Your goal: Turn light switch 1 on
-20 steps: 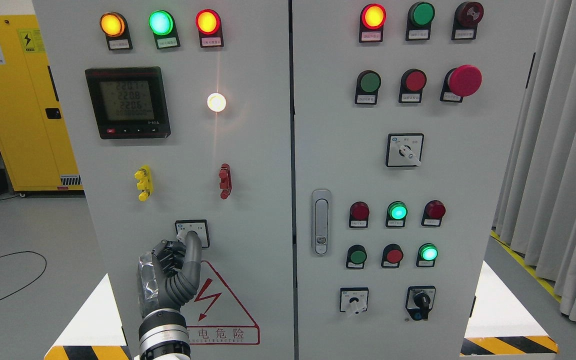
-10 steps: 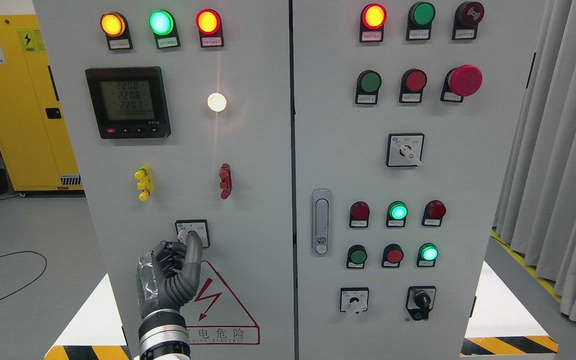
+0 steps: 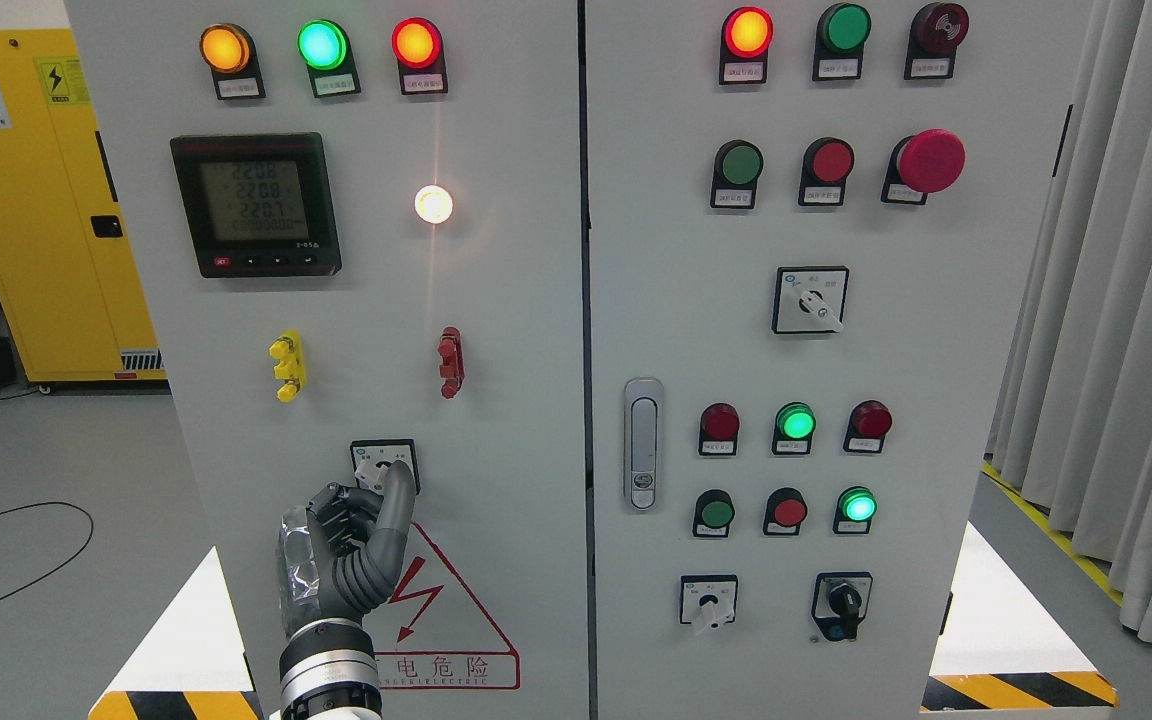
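Head view, left to right. Yellow cabinet (image 3: 46, 200) is standing at nine o'clock behind the grey control cabinet (image 3: 496, 330).

On the left door, amber lamp (image 3: 224, 48), green lamp (image 3: 322, 44) and red lamp (image 3: 415, 43) are glowing in a row at eleven o'clock. Black digital meter (image 3: 256, 205) is sitting below them, with a white lamp (image 3: 433, 204) shining just to its right. Yellow terminal (image 3: 287, 366) and red terminal (image 3: 450, 362) are sitting lower down, well apart.

Light switch 1 (image 3: 385, 465), a small rotary selector on a white plate, is sitting at about eight o'clock in the frame, directly above the red-bordered warning triangle (image 3: 436, 610). Left hand (image 3: 351, 545) is coming up from the bottom edge at seven o'clock; one extended finger (image 3: 397, 505) is reaching up with its tip at the switch knob, apparently touching it, while the other fingers are curling together against the palm, holding nothing.

On the right door, a door latch (image 3: 642, 443) is sitting near the centre seam. A selector switch (image 3: 810, 300) is sitting at two o'clock, a large red mushroom button (image 3: 930, 160) above it to the right. Two green indicators (image 3: 794, 423) are glowing at four o'clock. Grey curtain (image 3: 1126, 300) is hanging at three o'clock.
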Motion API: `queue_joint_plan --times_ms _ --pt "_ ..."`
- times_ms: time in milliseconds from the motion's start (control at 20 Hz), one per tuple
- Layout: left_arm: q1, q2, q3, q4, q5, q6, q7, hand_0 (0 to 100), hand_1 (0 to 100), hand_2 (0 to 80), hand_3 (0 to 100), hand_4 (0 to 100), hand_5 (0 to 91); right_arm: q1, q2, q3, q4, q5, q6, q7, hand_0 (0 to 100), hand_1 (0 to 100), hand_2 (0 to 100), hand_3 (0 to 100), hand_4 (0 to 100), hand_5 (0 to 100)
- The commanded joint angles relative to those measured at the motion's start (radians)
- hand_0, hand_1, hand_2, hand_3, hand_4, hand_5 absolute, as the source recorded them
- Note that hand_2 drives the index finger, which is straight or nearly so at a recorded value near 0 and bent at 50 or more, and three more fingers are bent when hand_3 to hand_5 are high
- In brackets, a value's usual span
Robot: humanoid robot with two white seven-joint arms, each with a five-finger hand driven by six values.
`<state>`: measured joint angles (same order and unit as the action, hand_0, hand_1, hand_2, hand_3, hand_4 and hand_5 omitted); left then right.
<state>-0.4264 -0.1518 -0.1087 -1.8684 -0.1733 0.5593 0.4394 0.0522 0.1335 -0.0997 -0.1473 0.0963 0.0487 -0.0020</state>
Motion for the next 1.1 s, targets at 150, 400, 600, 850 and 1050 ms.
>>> queue_joint_plan --times_ms 150,400,600,850,1050 --pt "0.011 0.002 -0.002 -0.003 0.002 -0.006 0.016 15 47 71.9 97 90 81.4 0.0 0.0 0.0 0.0 0.0 0.0 0.0 0 50 4 0 0 0" --pt "0.031 0.005 -0.002 -0.011 0.006 -0.025 0.041 14 47 71.9 97 90 80.8 0.0 0.0 0.0 0.0 0.0 0.0 0.0 0 50 4 0 0 0" --pt "0.08 0.009 -0.003 -0.041 0.006 -0.093 0.047 13 46 71.7 97 90 80.7 0.0 0.0 0.0 0.0 0.0 0.0 0.0 0 50 4 0 0 0" --pt "0.164 0.017 -0.003 -0.089 0.008 -0.145 0.061 13 45 69.1 97 90 80.2 0.0 0.0 0.0 0.0 0.0 0.0 0.0 0 50 4 0 0 0" --pt "0.257 0.029 -0.003 -0.095 0.014 -0.243 0.056 13 45 68.3 97 90 79.9 0.0 0.0 0.0 0.0 0.0 0.0 0.0 0 50 4 0 0 0"
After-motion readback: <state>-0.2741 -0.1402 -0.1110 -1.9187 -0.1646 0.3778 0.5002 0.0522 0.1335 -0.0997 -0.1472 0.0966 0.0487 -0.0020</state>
